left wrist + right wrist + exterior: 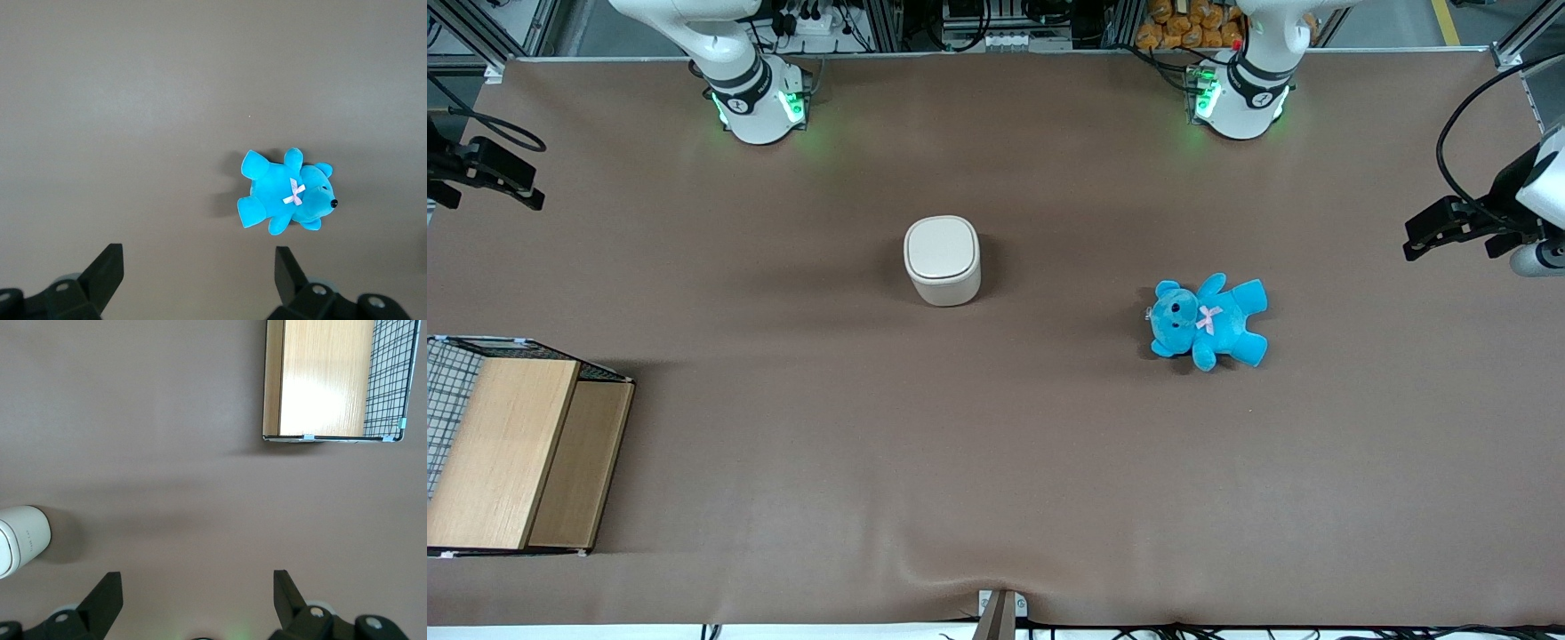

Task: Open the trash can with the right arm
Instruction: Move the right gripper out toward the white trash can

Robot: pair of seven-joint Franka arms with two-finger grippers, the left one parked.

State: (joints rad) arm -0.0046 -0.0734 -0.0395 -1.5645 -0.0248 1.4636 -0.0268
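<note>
The trash can [942, 260], a small cream-white bin with its flat lid down, stands near the middle of the brown table. Part of the trash can [20, 540] also shows in the right wrist view. My right arm's gripper [494, 173] hangs at the working arm's end of the table, well apart from the can and high above the cloth. In the wrist view the gripper [198, 577] is open, its two black fingers [107, 597] spread wide with only bare table between them.
A wooden box with wire mesh [507, 453] sits at the working arm's end, nearer the front camera than the gripper, and the box [327, 380] shows in the wrist view too. A blue teddy [1208, 320] lies toward the parked arm's end.
</note>
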